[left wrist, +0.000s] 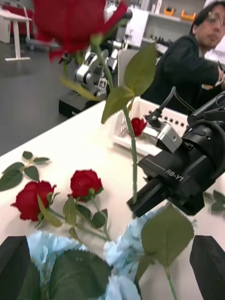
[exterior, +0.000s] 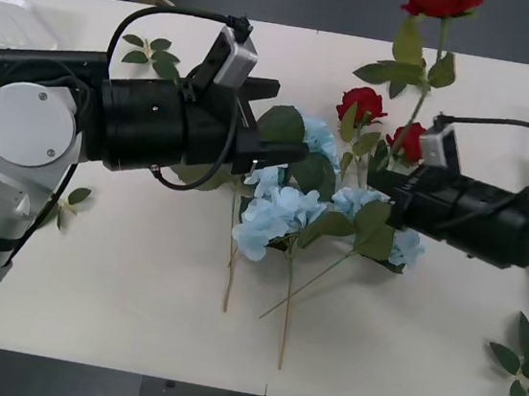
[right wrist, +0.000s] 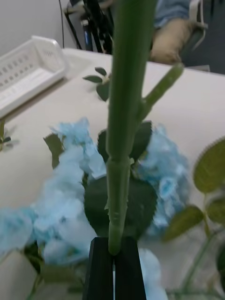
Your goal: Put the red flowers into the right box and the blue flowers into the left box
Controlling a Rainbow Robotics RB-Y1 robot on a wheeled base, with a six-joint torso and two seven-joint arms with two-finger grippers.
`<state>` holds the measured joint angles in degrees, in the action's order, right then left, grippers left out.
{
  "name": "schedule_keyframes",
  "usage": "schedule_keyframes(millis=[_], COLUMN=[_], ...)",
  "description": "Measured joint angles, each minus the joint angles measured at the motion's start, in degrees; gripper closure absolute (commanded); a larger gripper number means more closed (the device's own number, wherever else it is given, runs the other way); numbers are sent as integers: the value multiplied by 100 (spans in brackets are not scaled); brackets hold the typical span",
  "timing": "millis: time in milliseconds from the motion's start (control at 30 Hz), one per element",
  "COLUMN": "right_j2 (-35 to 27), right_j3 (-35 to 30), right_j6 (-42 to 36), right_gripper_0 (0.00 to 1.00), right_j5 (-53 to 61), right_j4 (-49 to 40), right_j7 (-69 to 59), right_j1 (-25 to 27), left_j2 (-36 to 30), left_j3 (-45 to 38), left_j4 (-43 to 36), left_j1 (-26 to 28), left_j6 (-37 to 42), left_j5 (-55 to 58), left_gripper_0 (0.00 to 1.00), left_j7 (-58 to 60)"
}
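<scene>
While outstretched, right pincer [right wrist: 114, 255] around rose stem [right wrist: 123, 126].

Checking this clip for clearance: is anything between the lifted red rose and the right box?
Nothing visible. The right gripper, black fingers shut on the thin green stem, holds the deep red rose upright above the table; the white rectangular right box lies beyond it, already holding one rose.

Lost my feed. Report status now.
Right gripper shut on a rose stem, bloom held high. Left gripper open over the blue flowers. Two roses on the table.
</scene>
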<state>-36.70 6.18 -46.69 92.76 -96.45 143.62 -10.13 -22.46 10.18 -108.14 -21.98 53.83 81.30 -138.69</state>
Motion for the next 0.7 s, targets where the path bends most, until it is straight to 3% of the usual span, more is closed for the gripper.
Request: schedule_keyframes(millis=[100,200,300,467,700], right_j2=[-1,-1,-1,-1,0], right_j3=[-820,-1612,-2222,-2770,-3209], right_j6=[-785,-2167,-2636,-3712,-4450], right_gripper_0=[100,100,100,100,100], right_j5=[-462,-1051,-1360,-1735,-2533], right_j4=[-22,-275,-616,-1135,-1663], right_j7=[-611,-1185,-2051,-3116,-4386], right_j1=[44,33,34,31,31], left_j2=[-57,-260,-552,-815,-823], left_j3=[42,42,37,-214,-364], left_j4=[0,1,1,2,2], left_j1=[-4,-4,-5,-5,-5], left_j6=[-40,-29,227,991,1441], left_j5=[27,219,285,2,-488], left_gripper_0=[0,0,0,0,0], left_j7=[0,0,2,279,1364])
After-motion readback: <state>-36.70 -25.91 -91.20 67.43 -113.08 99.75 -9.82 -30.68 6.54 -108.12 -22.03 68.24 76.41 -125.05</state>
